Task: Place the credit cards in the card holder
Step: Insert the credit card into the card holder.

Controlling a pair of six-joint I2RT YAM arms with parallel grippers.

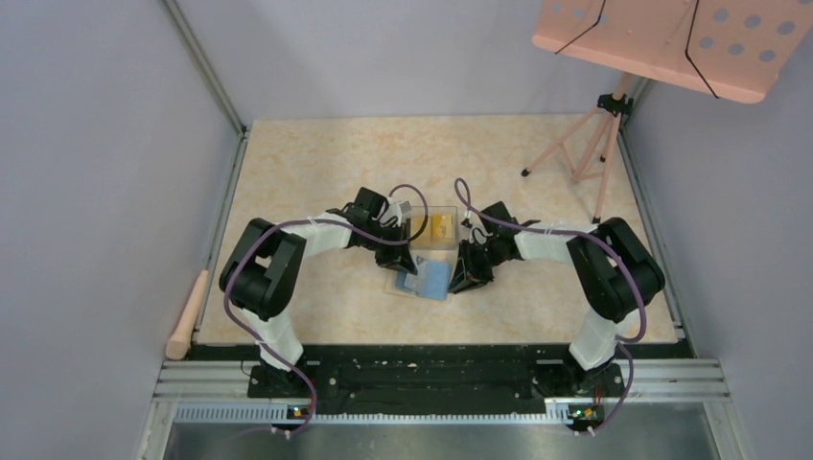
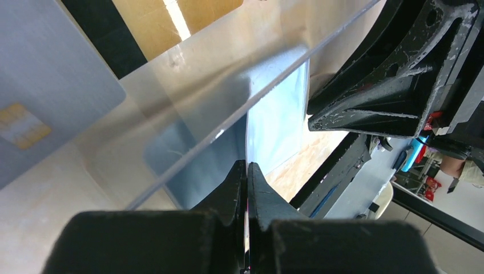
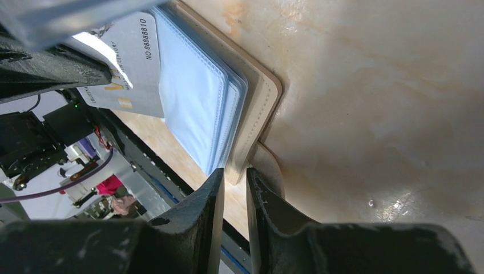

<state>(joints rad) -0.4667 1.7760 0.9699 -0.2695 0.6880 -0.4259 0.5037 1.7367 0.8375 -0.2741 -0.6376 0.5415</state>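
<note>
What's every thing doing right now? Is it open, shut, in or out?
holder: open, lying flat on the table.
grey card: by the blue pockets, mostly out.
box: holds yellow cards.
yellow cards: in the box.
left gripper: shut, with a thin blue edge at its tips.
right gripper: shut on the holder's edge.

The beige, marbled tabletop (image 1: 316,163) carries the card holder (image 1: 429,280), which lies open near its middle with its blue pockets facing up. A clear plastic box (image 1: 433,230) stands just beyond it on the far side. A pink tripod (image 1: 575,153) stands at the far right.
</note>
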